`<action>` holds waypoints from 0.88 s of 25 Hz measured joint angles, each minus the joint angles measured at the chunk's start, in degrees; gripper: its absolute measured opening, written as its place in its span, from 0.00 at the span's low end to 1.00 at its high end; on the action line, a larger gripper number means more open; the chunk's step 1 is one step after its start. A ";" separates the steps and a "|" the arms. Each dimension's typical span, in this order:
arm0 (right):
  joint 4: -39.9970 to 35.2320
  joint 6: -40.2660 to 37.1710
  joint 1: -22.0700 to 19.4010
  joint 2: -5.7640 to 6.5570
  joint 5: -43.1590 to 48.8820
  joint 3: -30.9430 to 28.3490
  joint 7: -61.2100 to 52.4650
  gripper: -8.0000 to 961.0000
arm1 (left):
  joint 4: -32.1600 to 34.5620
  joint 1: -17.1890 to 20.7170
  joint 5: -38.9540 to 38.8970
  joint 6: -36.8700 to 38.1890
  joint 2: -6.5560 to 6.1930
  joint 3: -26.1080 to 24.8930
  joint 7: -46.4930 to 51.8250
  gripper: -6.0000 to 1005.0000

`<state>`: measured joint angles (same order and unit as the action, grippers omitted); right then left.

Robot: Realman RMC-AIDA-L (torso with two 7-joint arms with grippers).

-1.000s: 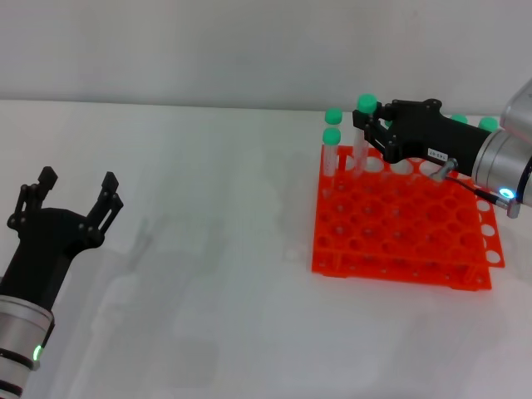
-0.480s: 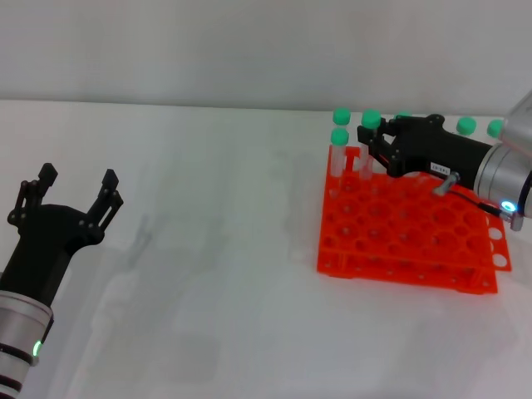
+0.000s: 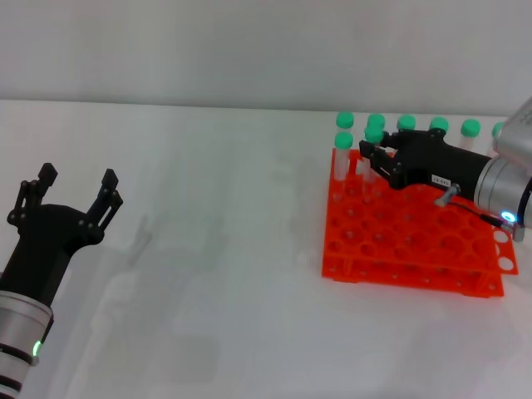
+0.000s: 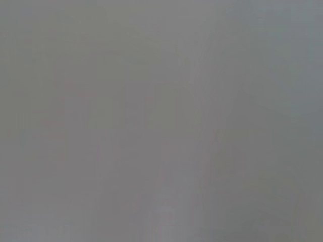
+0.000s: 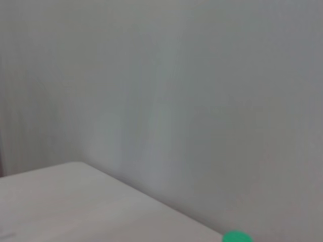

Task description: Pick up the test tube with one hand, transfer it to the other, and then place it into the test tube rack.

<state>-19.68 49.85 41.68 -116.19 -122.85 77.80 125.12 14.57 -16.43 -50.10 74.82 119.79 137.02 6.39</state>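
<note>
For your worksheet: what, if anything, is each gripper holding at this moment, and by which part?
The right gripper grips a test tube just below its green cap, over the far left corner of the orange rack. The left gripper is open and holds nothing.

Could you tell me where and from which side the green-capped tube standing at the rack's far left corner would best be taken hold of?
I would grip that test tube at its green cap or the clear neck just beneath, coming down from above. It stands upright in the orange rack, so only its top clears the holes. Its left side is open; the right gripper crowds its right. The left gripper waits open, far off.
</note>
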 joint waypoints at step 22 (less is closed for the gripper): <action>-1.53 12.59 -11.87 0.66 -2.74 -0.86 0.20 0.76 | 0.01 -0.82 0.01 0.38 -0.02 0.00 0.05 0.86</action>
<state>-21.21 62.44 29.81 -115.53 -125.59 76.94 125.32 14.58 -17.25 -50.09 75.19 119.77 137.02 6.44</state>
